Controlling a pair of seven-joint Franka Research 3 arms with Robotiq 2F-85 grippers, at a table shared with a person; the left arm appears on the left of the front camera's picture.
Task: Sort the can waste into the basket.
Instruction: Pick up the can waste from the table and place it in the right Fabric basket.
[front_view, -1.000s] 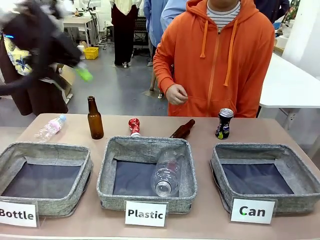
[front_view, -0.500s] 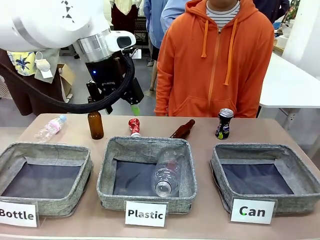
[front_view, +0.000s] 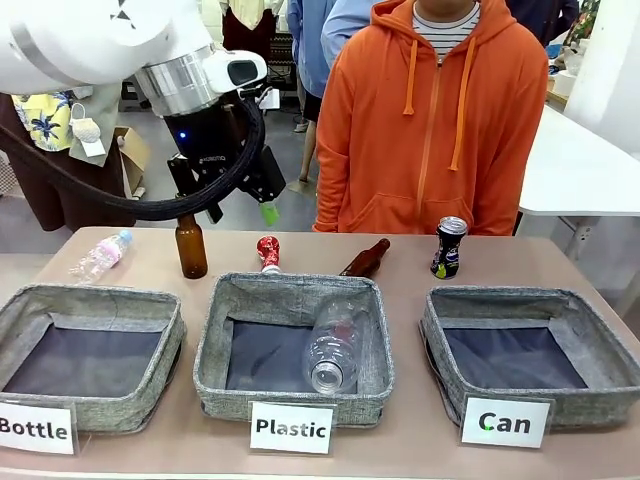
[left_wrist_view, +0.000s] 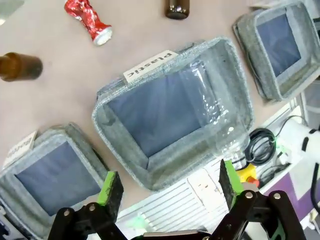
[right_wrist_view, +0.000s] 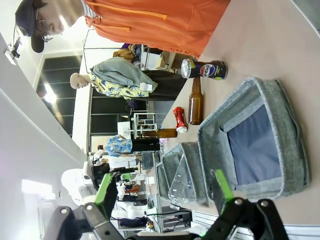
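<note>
Here we see the crushed red metal can with silver ends (front_view: 268, 252) lying at the far side of the tan counter (front_view: 410, 300), just behind the middle grey woven-fabric basket labelled "Plastic" (front_view: 215, 340). The black cylindrical can with a silver top and colourful marks (front_view: 449, 248) stands upright behind the rectangular grey woven basket with dark lining and a white "Can" label (front_view: 530, 294). Both cans rest on the counter, outside that basket. The left gripper (front_view: 240, 212) hangs in the air above the upright brown glass bottle (front_view: 190, 248) and the red can, its green-padded jaws apart and empty. The right gripper (right_wrist_view: 162, 187) has its jaws spread wide as well, gripping nothing, and in its wrist view we find the Can basket beyond them. A clear ribbed plastic bottle (front_view: 333, 345) lies in the Plastic basket. A second brown glass bottle (front_view: 365, 260) lies on its side between the two cans. A small clear plastic bottle (front_view: 100, 257) lies behind the soft-sided grey basket labelled "Bottle" (front_view: 90, 295). A person in an orange hoodie (front_view: 430, 120) stands at the far edge.
</note>
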